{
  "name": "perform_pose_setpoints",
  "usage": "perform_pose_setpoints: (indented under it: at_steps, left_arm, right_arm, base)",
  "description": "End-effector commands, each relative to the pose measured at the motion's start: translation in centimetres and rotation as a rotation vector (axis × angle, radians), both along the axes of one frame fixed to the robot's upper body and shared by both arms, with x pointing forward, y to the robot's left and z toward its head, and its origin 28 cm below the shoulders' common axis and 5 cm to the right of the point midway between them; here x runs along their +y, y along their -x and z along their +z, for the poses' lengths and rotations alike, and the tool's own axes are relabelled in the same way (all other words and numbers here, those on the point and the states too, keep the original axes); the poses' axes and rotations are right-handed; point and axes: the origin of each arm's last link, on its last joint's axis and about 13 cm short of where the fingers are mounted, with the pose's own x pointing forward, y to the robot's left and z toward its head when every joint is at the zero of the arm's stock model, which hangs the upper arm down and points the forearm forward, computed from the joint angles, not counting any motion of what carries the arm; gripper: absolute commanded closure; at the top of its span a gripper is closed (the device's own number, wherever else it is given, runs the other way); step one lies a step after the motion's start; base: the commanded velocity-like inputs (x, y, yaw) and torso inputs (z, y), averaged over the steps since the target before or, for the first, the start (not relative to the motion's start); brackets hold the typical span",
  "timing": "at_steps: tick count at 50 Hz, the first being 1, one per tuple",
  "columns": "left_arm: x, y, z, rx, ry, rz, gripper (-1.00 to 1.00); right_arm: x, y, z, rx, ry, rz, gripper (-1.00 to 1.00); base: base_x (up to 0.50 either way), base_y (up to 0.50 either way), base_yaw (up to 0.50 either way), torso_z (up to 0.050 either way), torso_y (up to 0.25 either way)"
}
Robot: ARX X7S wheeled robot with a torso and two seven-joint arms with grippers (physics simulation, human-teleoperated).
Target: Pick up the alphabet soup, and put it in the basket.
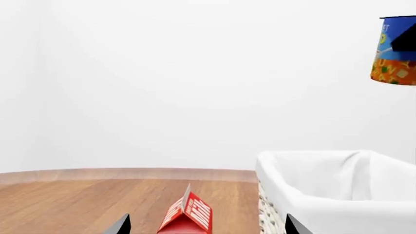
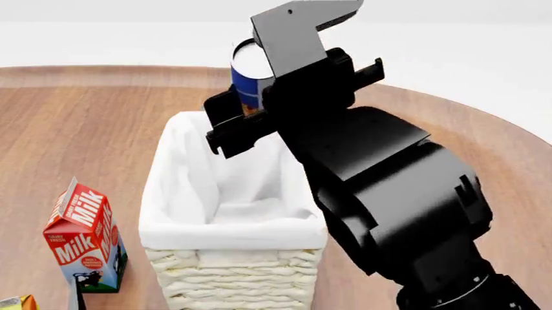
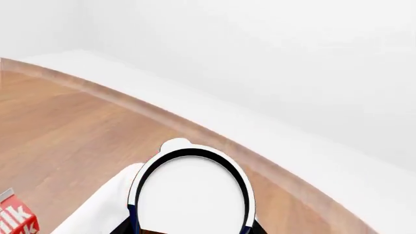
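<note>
At the head view's left edge a red-and-white milk carton [image 2: 84, 240] stands upright on the wooden table [image 2: 77, 129], just beside the basket [image 2: 233, 274]. The left gripper [image 1: 204, 226] shows only two dark fingertips set apart, open and empty, with the carton between them. The right gripper [image 2: 250, 103] holds the alphabet soup [image 2: 247, 77] upright in the air above the basket's far end; its fingers are mostly hidden, so the clamp looks closed on the can.
</note>
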Motion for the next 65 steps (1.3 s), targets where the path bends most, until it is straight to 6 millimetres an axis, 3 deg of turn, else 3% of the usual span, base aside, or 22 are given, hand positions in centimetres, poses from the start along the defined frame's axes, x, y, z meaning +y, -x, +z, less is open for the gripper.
perform_pose_setpoints:
  at_steps: [1,16,32,50,65]
  left_arm:
    - [-0.1,0.0,0.0,0.006,-0.002,-0.001,-1.00]
    - [0.0,-0.2,-0.2,0.008,-0.005,-0.002,-1.00]
    - [-0.2,-0.1,-0.1,0.006,-0.006,-0.011,-1.00]
    - [-0.1,-0.1,-0.1,0.006,-0.011,-0.006,-1.00]
    - [-0.2,0.0,0.0,-0.004,-0.015,0.001,-1.00]
  right_arm:
    - [1.7,-2.9,1.2,0.072,0.112,-0.047,1.00]
    - [3.0,-5.3,0.8,0.218,0.121,-0.060,1.00]
    - [3.5,-5.2,0.5,0.311,0.033,0.014,1.00]
    - [2.8,-5.5,1.5,0.291,0.001,-0.017,1.00]
    - [3.1,-5.4,1.2,0.297,0.006,-0.004,1.00]
  base:
    - [0.00,0.00,0.00,0.000,0.000]
    - [0.00,0.00,0.00,0.000,0.001]
    - [0.00,0.00,0.00,0.000,0.001]
    - [0.00,0.00,0.00,0.000,0.001]
    - [0.00,0.00,0.00,0.000,0.001]
